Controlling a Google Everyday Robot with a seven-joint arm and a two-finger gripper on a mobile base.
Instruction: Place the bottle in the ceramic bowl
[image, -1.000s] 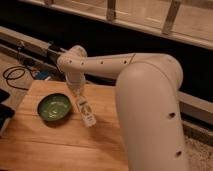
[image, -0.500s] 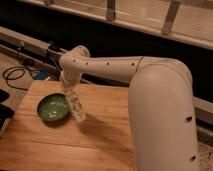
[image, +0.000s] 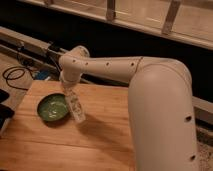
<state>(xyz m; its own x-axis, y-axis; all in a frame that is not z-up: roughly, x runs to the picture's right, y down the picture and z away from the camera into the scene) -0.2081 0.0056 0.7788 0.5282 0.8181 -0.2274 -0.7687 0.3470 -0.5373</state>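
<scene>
The green ceramic bowl (image: 52, 107) sits on the left part of the wooden table (image: 100, 145). My gripper (image: 69, 91) hangs from the white arm just right of the bowl's far rim. It is shut on the upper end of the slim whitish bottle (image: 76, 107). The bottle hangs tilted, its lower end pointing down and right, beside the bowl's right rim. The bottle is outside the bowl; I cannot tell whether its lower end touches the table.
My large white arm (image: 160, 110) fills the right side of the view over the table. Black cables (image: 15, 75) lie on the floor at the left. A dark object (image: 4, 112) sits at the table's left edge. A dark rail (image: 30, 47) runs behind the table.
My gripper has moved left with the bottle, from right of the bowl to close beside its right rim. The bowl has not moved.
</scene>
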